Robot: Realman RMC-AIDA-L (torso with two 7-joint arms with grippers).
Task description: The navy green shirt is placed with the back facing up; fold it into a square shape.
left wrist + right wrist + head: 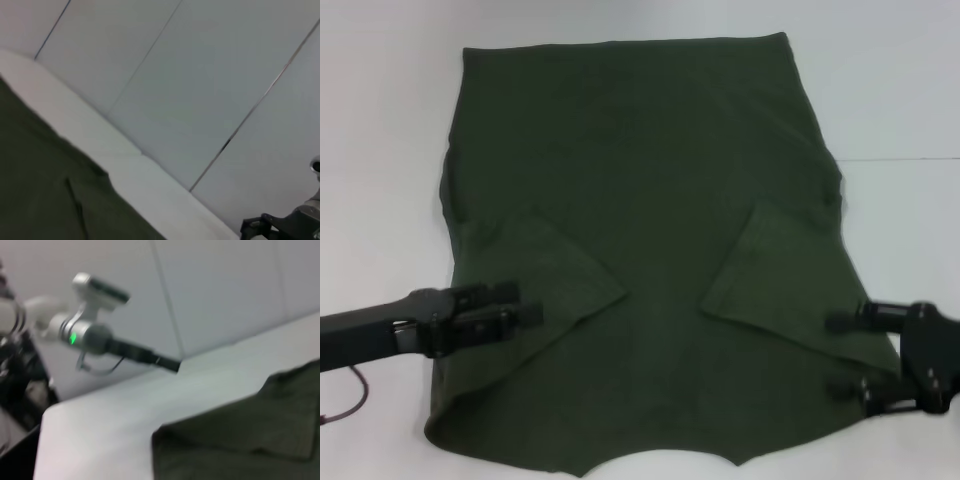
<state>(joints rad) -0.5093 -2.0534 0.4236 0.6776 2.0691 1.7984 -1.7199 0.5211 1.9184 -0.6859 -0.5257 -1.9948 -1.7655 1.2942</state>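
Observation:
The navy green shirt lies flat on the white table, plain side up, with both sleeves folded inward as triangular flaps. My left gripper rests over the left sleeve flap, its fingers wide apart and holding nothing. My right gripper sits at the shirt's right edge near the shoulder, open, with its fingers spread wide. In the left wrist view the shirt fills one corner. Part of the shirt also appears in the right wrist view.
The white table extends around the shirt on all sides. A grey panelled wall stands behind it. The right arm's gripper shows far off in the left wrist view. The left arm shows far off in the right wrist view.

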